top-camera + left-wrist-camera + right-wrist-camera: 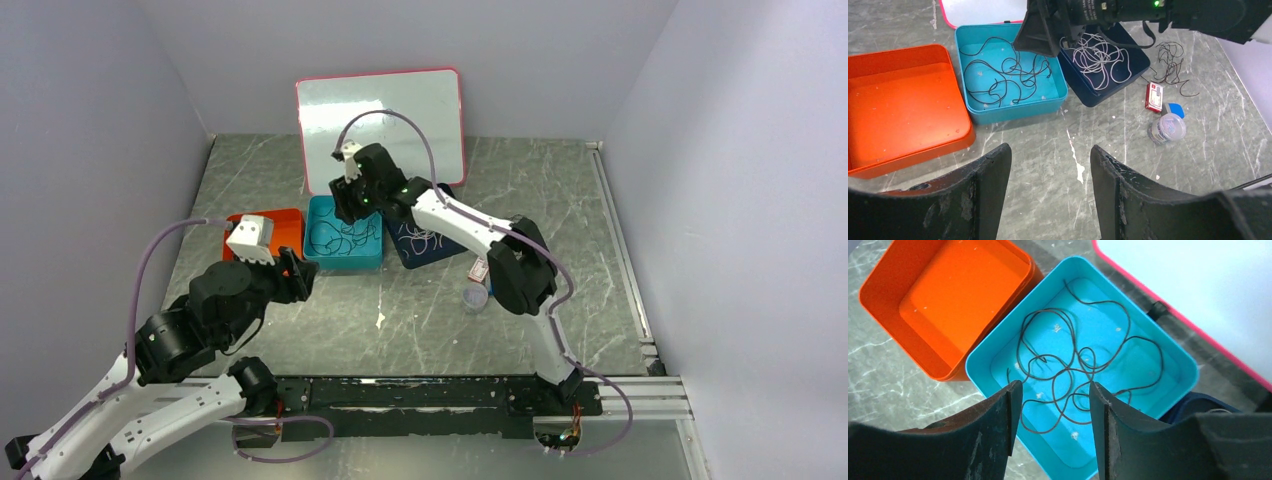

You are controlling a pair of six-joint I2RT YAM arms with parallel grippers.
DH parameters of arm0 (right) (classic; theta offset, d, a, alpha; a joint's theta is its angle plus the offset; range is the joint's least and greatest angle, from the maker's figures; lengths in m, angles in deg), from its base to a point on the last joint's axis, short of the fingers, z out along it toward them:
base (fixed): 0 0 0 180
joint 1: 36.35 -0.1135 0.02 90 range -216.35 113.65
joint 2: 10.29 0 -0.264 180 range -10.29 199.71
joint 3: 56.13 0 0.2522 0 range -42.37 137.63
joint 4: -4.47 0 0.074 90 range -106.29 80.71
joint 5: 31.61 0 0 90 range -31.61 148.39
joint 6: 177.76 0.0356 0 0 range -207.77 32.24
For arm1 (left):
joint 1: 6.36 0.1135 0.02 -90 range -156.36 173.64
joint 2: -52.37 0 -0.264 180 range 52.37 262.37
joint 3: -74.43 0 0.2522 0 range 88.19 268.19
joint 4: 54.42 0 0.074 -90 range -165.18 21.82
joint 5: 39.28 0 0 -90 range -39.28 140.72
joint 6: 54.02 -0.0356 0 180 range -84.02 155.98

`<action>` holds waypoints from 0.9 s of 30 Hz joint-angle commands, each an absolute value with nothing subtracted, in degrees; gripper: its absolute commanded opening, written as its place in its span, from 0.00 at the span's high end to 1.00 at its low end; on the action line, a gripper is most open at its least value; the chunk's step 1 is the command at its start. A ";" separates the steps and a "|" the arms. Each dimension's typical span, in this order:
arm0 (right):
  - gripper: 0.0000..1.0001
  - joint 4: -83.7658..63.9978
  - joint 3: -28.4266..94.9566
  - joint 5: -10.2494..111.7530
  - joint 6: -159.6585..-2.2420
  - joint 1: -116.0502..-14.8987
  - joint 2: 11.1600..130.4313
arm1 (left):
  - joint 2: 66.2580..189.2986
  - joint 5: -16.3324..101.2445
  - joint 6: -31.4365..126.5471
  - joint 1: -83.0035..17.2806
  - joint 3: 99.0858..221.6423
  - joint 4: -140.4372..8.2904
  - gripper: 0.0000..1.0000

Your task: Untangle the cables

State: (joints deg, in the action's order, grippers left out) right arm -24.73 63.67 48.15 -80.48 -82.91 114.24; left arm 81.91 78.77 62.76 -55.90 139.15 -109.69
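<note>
Across the grey marbled desk [420, 320], a pink-edged whiteboard [400, 105] leans against the back wall. Both arms are bolted at the near edge. The right arm [470, 230] stretches far back and to the left, and the left arm [180, 335] sits folded low at the near left.

Three shallow trays stand in a row before the whiteboard. The orange tray [898, 110] is at the left with nothing in it. The teal tray [1013, 114] sits just beside it in the middle. The dark blue tray [1098, 97] is at the right, turned at an angle and touching the teal one at a corner.

The right tool [1055, 387] hangs over the teal tray, its fingers spread apart with nothing between them. The left tool [1050, 155] hovers over bare desk in front of the orange and teal trays, likewise spread and holding nothing.

A black cable [1064, 371] lies in loose loops on the teal tray's floor. A white cable [1100, 57] is coiled in a tangle inside the dark blue tray. Another loose black cable [1170, 62] lies bunched on the desk just right of the dark blue tray.

Near that cable sit a small clear jar [1166, 128], a little red box [1153, 96] and a small blue piece [1176, 109].
</note>
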 commanded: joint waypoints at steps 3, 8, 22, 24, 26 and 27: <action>0.42 -32.24 65.77 56.42 -85.14 -82.84 111.75 | 82.58 77.65 61.74 -55.51 139.39 -107.16 0.36; 0.40 -32.47 58.82 62.25 -85.00 -82.91 104.93 | 83.29 77.00 61.47 -55.49 139.20 -106.61 0.36; 0.43 -35.97 26.40 82.53 -71.96 -77.84 70.08 | 92.22 68.44 60.06 -55.49 135.92 -97.39 0.35; 0.44 -36.73 22.56 84.11 -68.64 -75.40 66.11 | 93.43 67.01 60.24 -55.49 135.36 -96.18 0.35; 0.45 -36.45 18.67 84.73 -65.23 -72.59 62.42 | 94.41 65.64 60.58 -55.50 134.72 -94.92 0.36; 0.45 -35.93 16.71 84.76 -63.77 -71.22 60.78 | 94.87 65.02 60.74 -55.49 134.43 -94.28 0.36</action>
